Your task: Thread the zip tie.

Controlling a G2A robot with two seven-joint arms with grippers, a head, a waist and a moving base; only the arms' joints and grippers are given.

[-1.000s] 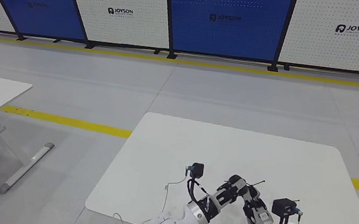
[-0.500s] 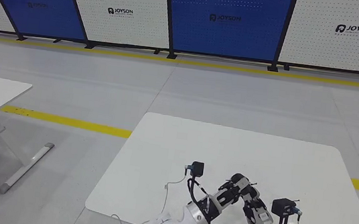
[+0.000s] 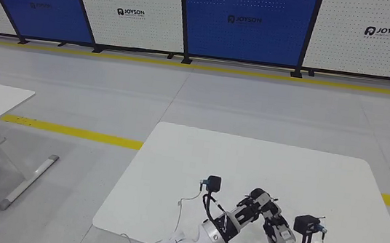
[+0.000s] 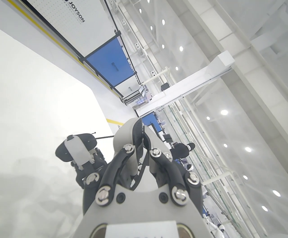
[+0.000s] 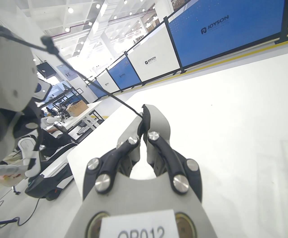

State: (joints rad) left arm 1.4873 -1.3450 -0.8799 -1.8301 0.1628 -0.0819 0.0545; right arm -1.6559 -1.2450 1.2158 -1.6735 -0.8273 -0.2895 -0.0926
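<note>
One thin black zip tie (image 5: 108,93), with a small blocky head (image 5: 47,41), is held stretched above the white table (image 5: 225,112). One end is clamped in the right gripper (image 5: 142,117). The left gripper (image 4: 140,126) is seen pressed together; whether on the tie cannot be told.

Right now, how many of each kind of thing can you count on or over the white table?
Thin black plastic zip tie: 1
Grey metal grippers with black pads: 2, the left gripper and the right gripper
White rectangular table: 1
Total: 4
</note>
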